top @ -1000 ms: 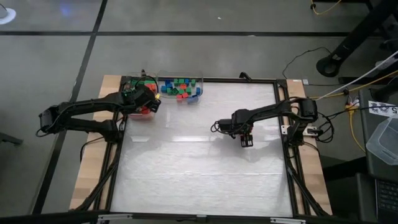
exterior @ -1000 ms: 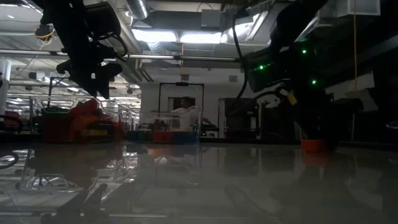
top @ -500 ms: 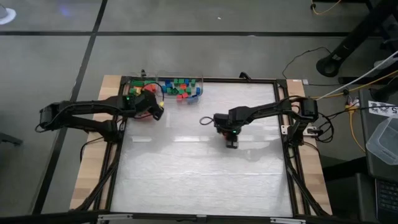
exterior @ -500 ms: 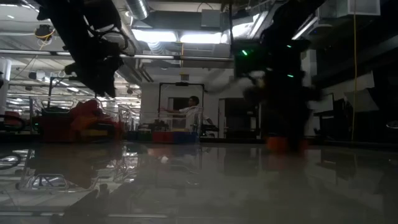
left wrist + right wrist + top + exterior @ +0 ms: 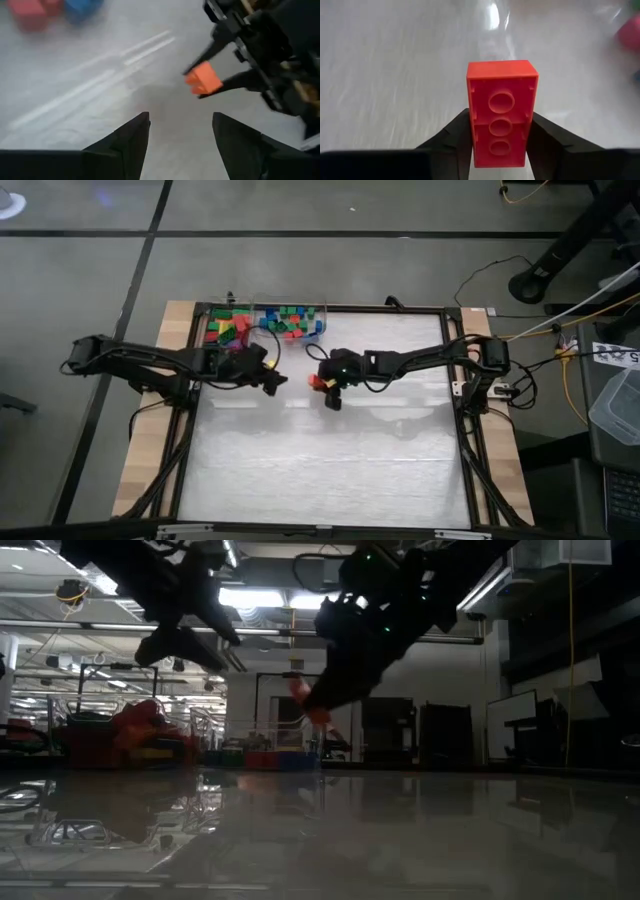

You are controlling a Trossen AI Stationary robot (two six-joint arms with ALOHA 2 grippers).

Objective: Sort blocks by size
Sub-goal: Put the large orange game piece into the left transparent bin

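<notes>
- Near the middle of the surface (image 5: 330,470), up toward the far edge, my right pincer (image 5: 322,381) is squeezing a long red-orange block (image 5: 502,110) between its two fingers.
- I think the block could slip out. Only its lower half sits between the fingers, and the rest of it sticks out past the tips.
- If it falls, I guess it could bounce on the shiny surface and land far from the right pile.
- My two arms are very close together. The left pincer (image 5: 270,379) is just beside the right one, so I worry they could bump.
- A bump could knock the block loose.
- My left pincer is open and holds nothing. It hangs above the surface with its fingers pointed toward the block.
- My right arm is stretched far across from its side, with the block lifted off the surface.
- All the other blocks (image 5: 289,321) sit in two clear bins (image 5: 322,312) at the far left corner.
</notes>
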